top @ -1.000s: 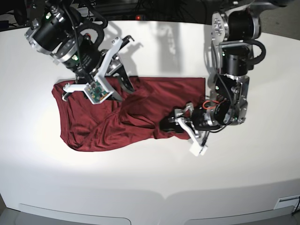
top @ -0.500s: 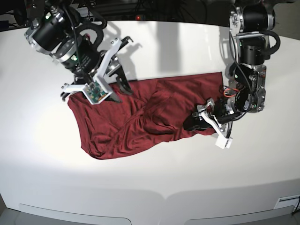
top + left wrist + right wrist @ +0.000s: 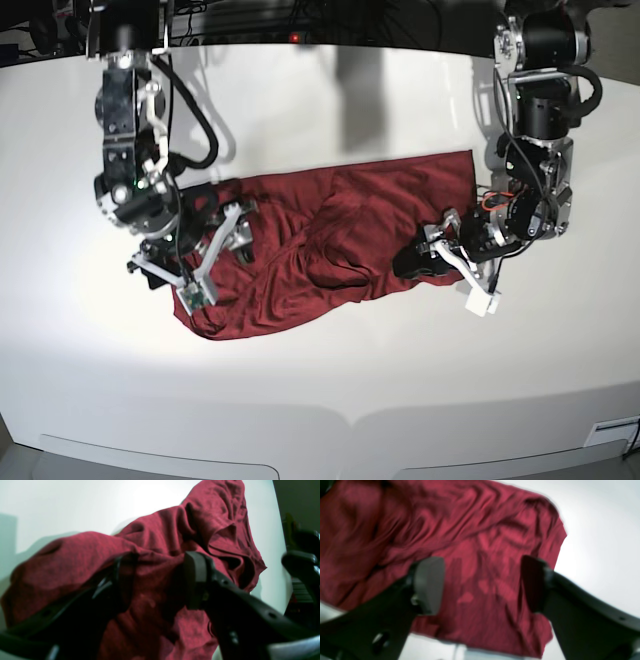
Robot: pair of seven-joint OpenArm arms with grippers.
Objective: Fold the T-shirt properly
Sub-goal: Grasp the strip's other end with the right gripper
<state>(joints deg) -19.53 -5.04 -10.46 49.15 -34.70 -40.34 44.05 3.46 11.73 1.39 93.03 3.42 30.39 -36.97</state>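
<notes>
A rumpled maroon T-shirt (image 3: pixel 330 235) lay mid-tabletop (image 3: pixel 330 380). The left pincer (image 3: pixel 160 580) gripped bunched cloth; the right pincer (image 3: pixel 482 585) hovered open above it. Spreading seemed underway; next needs a second grip.

thin, soft, wrinkled matt maroon knit cloth of the t-shirt (image 3: pixel 340 235) on a smooth, faintly glossy white table (image 3: pixel 330 380)

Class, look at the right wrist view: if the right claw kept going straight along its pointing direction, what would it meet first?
Most likely the wrinkled dark red knit T-shirt: the open right claw frames its fabric, with the white table beyond; depth is unclear.
</notes>
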